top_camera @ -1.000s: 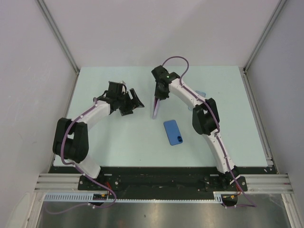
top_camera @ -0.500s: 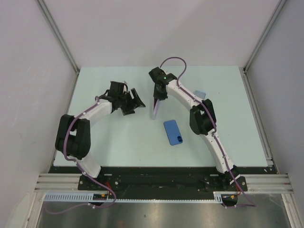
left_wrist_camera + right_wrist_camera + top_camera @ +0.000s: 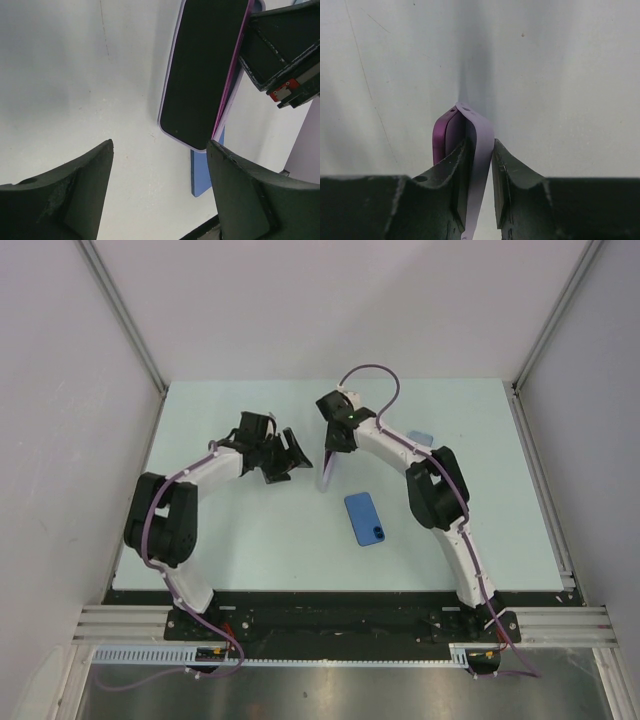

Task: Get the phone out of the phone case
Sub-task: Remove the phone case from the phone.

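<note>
Roughly mid-worktop (image 3: 250, 530), propped up on one long edge: the lilac phone case (image 3: 326, 475), phone (image 3: 202, 70) partly out of it, dark screen turned toward the left arm. Shows a thin magenta-purple line down one long side of the screen, between glass and lilac rim; that side is free of the case. Cannot tell whether the lower edge rests on the surface or hangs just above it. Held at the upper edge by the right end effector (image 3: 480, 146), closed on it from above: fingers (image 3: 517, 190) pressing a lilac strip from both sides, with the phone's darker purple edge standing out just left of that strip in the right wrist view. Facing the screen from the left, the left end effector (image 3: 159, 143), jaws spread wide, grasping nothing, near the case but apart from it. Lying flat on the worktop near the case, toward the arm bases and a little to the right: a blue phone-shaped slab (image 3: 365, 518), apart from both end effectors. Farther back and to the right, beside the right arm's forearm, a small grey-blue piece (image 3: 421, 439), too small to make out.
</note>
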